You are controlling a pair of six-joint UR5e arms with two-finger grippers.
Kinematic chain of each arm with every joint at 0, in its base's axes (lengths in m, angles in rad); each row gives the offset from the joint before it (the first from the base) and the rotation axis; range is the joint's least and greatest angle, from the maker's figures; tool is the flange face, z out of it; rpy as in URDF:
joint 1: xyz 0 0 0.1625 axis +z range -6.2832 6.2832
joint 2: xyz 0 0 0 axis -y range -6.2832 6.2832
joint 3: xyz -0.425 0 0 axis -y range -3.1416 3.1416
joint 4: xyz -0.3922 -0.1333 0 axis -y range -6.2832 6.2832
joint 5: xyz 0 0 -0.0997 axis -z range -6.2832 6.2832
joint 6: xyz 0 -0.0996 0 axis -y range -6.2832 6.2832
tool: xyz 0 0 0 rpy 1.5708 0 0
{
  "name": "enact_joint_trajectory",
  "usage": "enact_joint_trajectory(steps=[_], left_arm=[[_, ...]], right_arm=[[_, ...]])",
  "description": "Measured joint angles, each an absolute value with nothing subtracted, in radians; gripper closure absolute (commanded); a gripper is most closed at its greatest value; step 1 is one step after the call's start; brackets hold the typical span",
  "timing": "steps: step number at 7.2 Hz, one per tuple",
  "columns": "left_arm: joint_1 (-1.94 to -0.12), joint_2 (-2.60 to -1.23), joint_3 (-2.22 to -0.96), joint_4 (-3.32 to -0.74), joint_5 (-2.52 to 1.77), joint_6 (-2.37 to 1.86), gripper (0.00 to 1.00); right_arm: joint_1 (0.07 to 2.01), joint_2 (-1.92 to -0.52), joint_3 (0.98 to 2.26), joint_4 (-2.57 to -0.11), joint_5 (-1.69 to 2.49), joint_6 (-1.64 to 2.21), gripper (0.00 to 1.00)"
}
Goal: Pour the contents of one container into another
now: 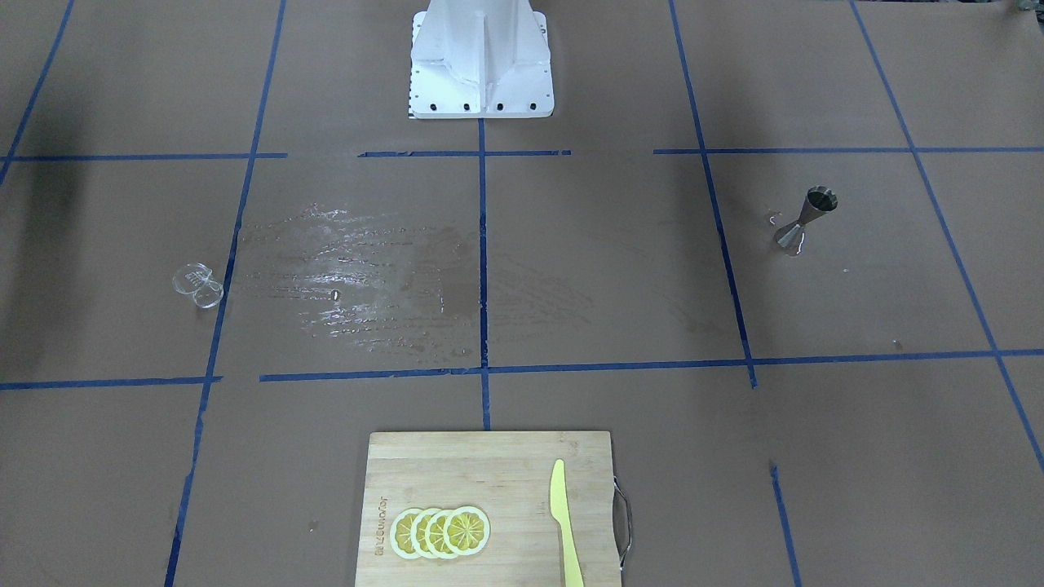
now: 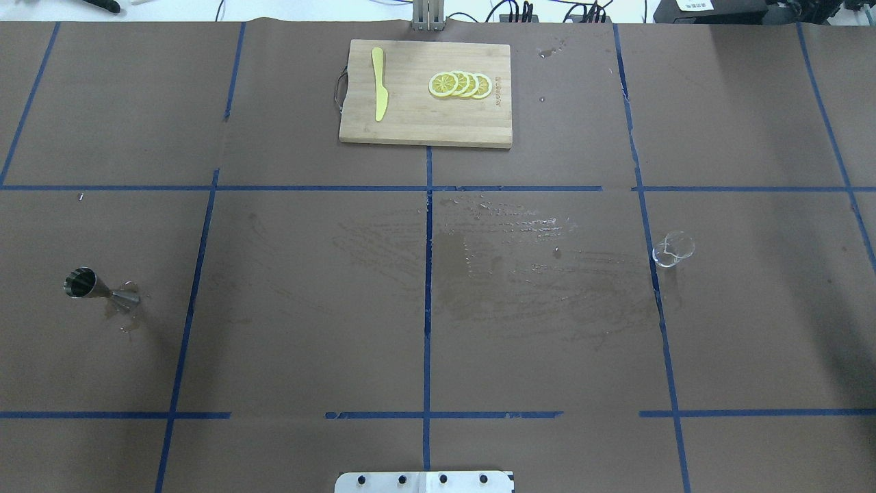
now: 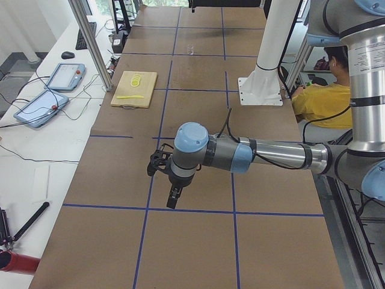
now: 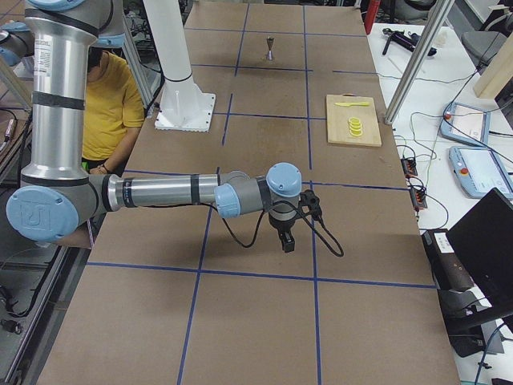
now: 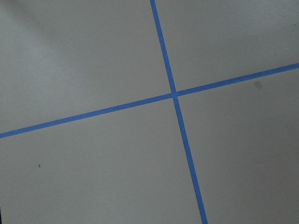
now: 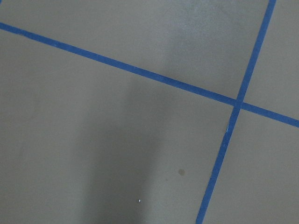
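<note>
Glass cup [image 2: 673, 250] located well apart from right gripper [image 4: 287, 241]; steel jigger [image 2: 100, 292] well apart from left gripper [image 3: 174, 196]. Finger state of 2 grippers: cannot be told.

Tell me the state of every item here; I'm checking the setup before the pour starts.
glass cup: upright on the table, ungripped, contents unclear.
jigger: upright, small puddle at its base.
wet patch: smeared across mid-table.
lemon slices: overlapped in a row on the cutting board.
knife: flat on the cutting board.
left gripper: over bare table, open or shut unclear.
right gripper: over bare table, open or shut unclear.
</note>
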State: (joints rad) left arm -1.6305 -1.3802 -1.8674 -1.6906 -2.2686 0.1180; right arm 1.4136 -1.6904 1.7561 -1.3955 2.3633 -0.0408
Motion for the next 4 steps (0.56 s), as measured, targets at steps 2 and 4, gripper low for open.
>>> enact_joint_trajectory(steps=[2, 4], left_arm=[[-1.622, -1.384, -1.850, -1.674, -2.270, 0.118, 0.00], [-1.618, -1.383, -1.830, -1.658, -2.272, 0.119, 0.00]], right_arm=[[1.415, -1.693, 1.761, -1.396, 2.362, -0.037, 0.00], [1.415, -1.685, 1.755, -1.405, 2.361, -0.031, 0.00]])
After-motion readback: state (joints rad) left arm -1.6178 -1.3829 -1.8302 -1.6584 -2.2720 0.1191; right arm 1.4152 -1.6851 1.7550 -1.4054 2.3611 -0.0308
